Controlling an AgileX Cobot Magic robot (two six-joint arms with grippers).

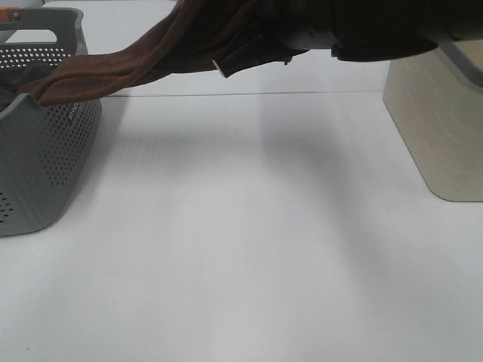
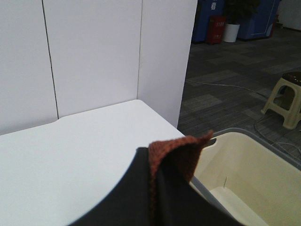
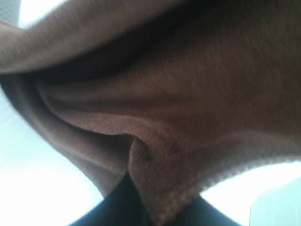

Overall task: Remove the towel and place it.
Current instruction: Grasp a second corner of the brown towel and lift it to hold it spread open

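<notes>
Looking from the table's left edge, I see the towel [image 1: 143, 60] stretched out of the grey basket [image 1: 45, 151] toward the far edge's middle. My left gripper [image 2: 160, 181] is clamped on a towel corner above the cream bin [image 2: 244, 179] at the right edge. Towel smothers the right gripper [image 3: 162, 219], so I cannot tell its grip. The tabletop [image 1: 241, 249] is bare white, with a stool [image 2: 287, 94] on the floor beyond.

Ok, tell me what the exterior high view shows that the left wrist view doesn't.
Only exterior high: the grey basket, with the towel trailing out of it. Only left wrist: the stool, the wall panels and the towel's corner pinched in the left hand. Both: the towel, the beige bin and the white table.
</notes>
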